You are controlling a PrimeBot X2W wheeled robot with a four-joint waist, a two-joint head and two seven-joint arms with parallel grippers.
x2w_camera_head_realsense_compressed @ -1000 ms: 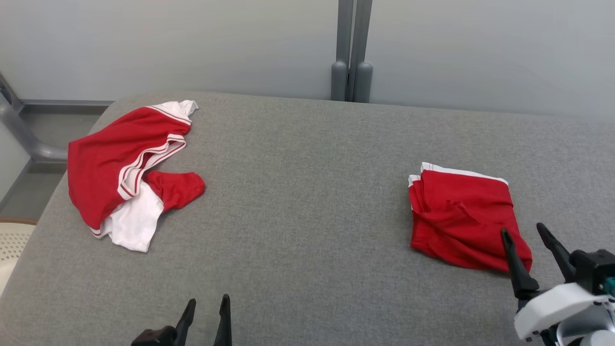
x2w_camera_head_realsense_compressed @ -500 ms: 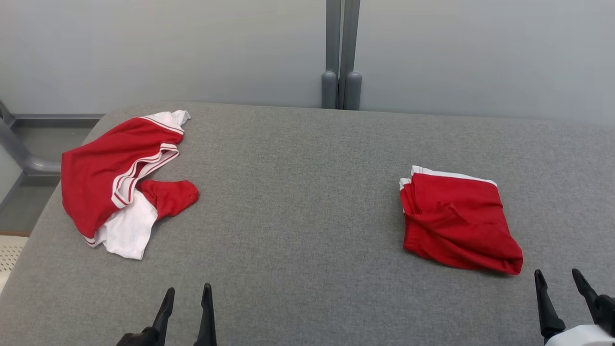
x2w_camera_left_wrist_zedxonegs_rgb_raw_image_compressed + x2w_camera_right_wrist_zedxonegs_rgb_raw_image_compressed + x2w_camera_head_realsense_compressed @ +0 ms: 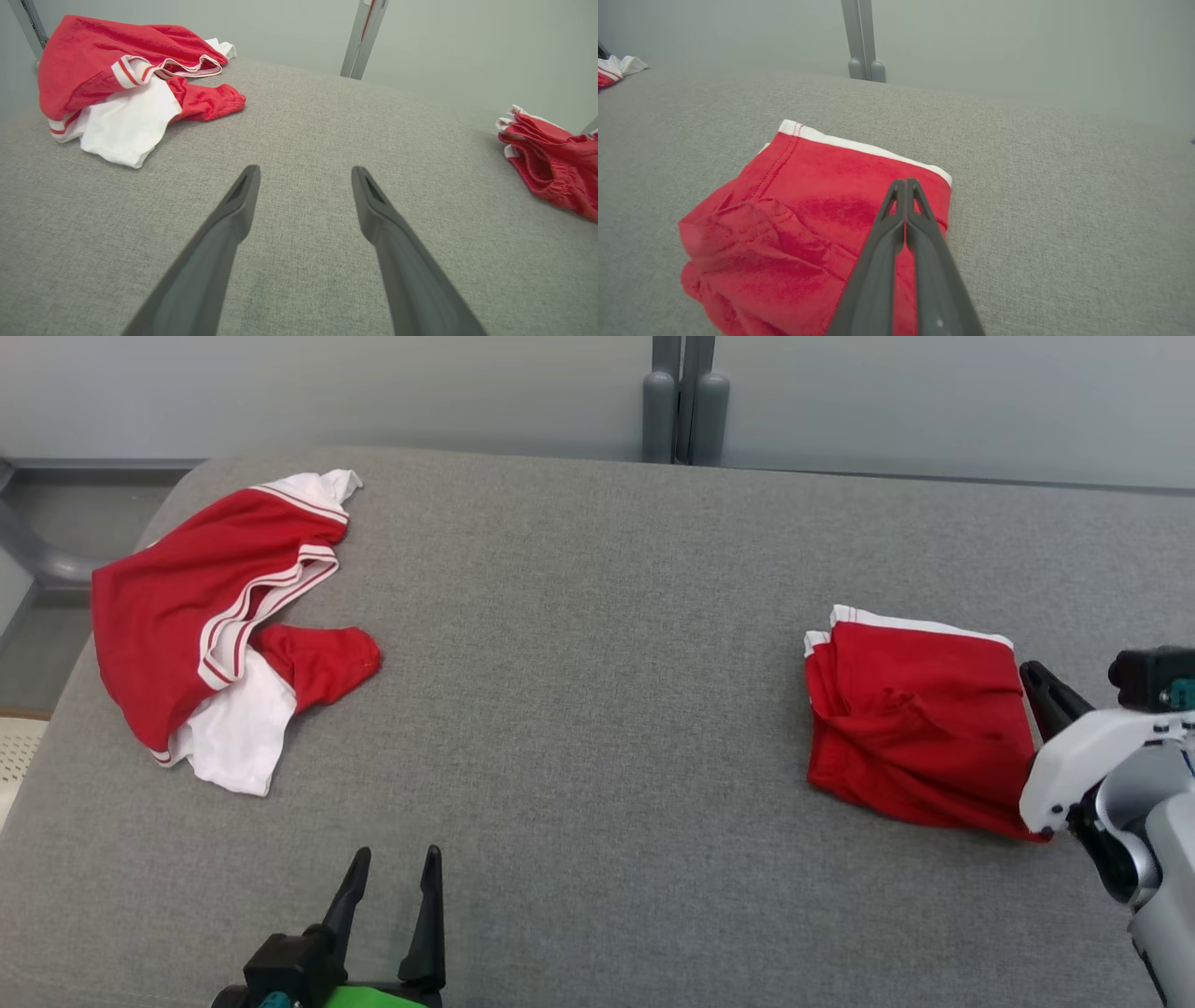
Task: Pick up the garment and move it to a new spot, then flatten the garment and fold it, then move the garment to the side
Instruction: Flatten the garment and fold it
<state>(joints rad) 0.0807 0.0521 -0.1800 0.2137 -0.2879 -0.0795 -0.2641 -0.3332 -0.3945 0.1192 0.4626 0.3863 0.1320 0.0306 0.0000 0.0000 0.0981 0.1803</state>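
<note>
**Stock on the grey table: two garments, two grippers**

Item 1. Folded garment (image 3: pixel 920 728). Red, with a white band along its far edge. It lies on the grey table (image 3: pixel 597 663) at about 3 o'clock in the head view, folded to a rough square. The near half is rumpled and the layers show at the left edge.

Item 2. Crumpled garment (image 3: pixel 215 625). Red and white, with striped trim. It lies in a loose heap at about 10 o'clock, near the table's far left corner and well apart from item 1. A red sleeve sticks out toward 3 o'clock, and white cloth spills out at 6 o'clock.

Item 3. Right gripper (image 3: pixel 903 183). The fingers are pressed together at their tips and hold nothing. In the right wrist view the tips lie over the red cloth of item 1, near its right edge and below the white band. Whether the tips touch the cloth cannot be told.

Item 4. Left gripper (image 3: pixel 398 851). It sits at about 7 o'clock over bare table, with its fingers spread apart and empty, pointing toward 12 o'clock. It is well apart from both garments.

Item 5. Grey upright post (image 3: pixel 684 392). It stands at 12 o'clock behind the table, against a pale wall (image 3: pixel 373 392).
</note>
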